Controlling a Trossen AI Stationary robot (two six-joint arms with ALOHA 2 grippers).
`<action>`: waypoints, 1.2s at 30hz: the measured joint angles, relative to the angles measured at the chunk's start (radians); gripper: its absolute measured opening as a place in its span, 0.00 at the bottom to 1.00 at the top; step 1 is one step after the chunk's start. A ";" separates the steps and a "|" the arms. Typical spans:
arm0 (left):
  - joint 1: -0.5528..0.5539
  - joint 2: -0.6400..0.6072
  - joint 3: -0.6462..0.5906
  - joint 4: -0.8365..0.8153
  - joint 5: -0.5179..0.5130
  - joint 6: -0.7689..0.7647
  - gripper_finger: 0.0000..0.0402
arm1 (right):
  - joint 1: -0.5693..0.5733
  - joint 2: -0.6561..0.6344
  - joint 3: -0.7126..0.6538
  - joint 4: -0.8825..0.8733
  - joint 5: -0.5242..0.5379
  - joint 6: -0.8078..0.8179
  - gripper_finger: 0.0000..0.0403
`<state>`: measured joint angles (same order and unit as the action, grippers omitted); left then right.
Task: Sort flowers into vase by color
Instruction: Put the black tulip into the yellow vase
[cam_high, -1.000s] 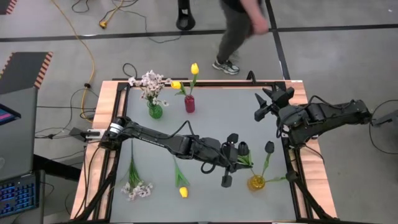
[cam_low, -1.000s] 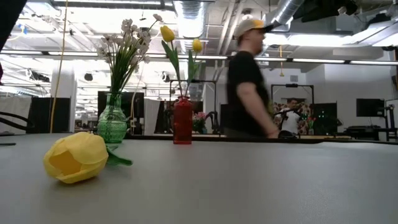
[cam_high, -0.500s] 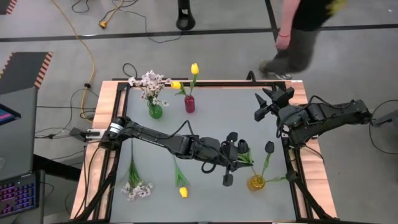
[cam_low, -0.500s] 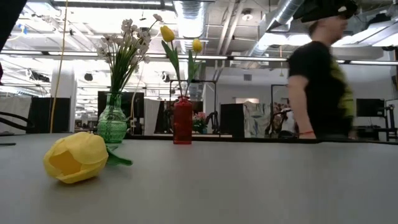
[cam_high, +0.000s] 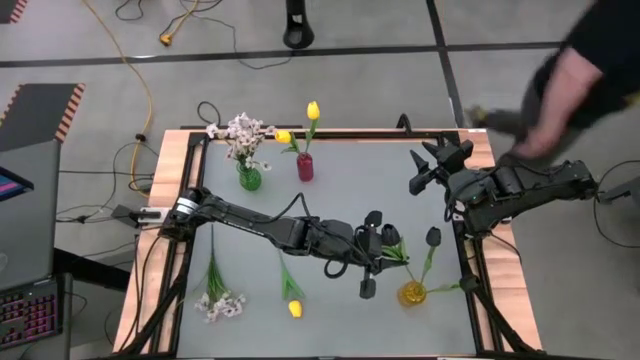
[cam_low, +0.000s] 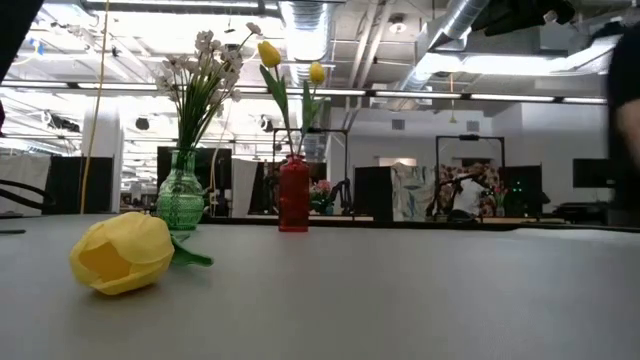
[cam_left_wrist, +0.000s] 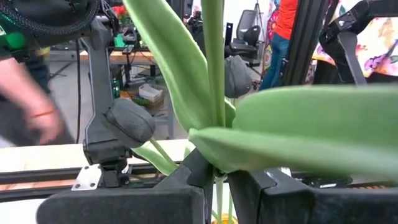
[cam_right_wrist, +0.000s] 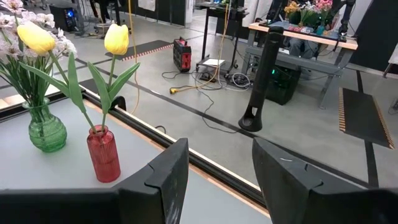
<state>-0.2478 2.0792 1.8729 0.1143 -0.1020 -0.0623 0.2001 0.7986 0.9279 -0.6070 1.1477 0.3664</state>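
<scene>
My left gripper (cam_high: 385, 257) reaches across the table's middle and is shut on a green-stemmed dark tulip (cam_high: 391, 237). The tulip stands in the yellow vase (cam_high: 412, 294). A second dark tulip (cam_high: 433, 237) stands in that vase by its stem. The red vase (cam_high: 305, 167) holds two yellow tulips (cam_high: 312, 110). The green vase (cam_high: 250, 179) holds white blossoms (cam_high: 240, 130). A yellow tulip (cam_high: 295, 308) and a white spray (cam_high: 220, 304) lie on the table near the front left. My right gripper (cam_high: 430, 166) hovers open at the far right. My left gripper pinches the tulip's green stem (cam_left_wrist: 216, 163) between its two fingers, just below where the broad leaves branch off. The fingers lie level, coming from the table's left, across the upright stem. The stem's lower end runs down past the fingers and out of sight.
The table's dark frame rail (cam_high: 470, 250) runs along the right edge beside the yellow vase. A person (cam_high: 585, 75) moves past the far right corner, close to my right arm. In the low view the lying yellow tulip (cam_low: 120, 253) is nearest, with the green vase (cam_low: 180, 195) and the red vase (cam_low: 294, 195) behind it.
Neither arm nor any flower has visibly moved. A person beyond the table's far edge has walked from the middle toward the right.
</scene>
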 joint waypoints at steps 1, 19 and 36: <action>0.000 0.000 0.000 0.000 0.000 -0.007 0.07 | 0.000 0.000 0.000 0.000 0.000 0.000 0.50; 0.003 0.070 -0.002 0.076 0.006 -0.055 0.07 | 0.000 0.000 -0.001 -0.021 -0.004 0.002 0.50; -0.001 0.056 0.123 -0.082 0.015 -0.047 0.07 | 0.000 0.000 -0.001 -0.029 -0.007 0.002 0.50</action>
<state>-0.2487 2.1355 1.9957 0.0321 -0.0867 -0.1097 0.2005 0.7982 0.9272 -0.6356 1.1408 0.3683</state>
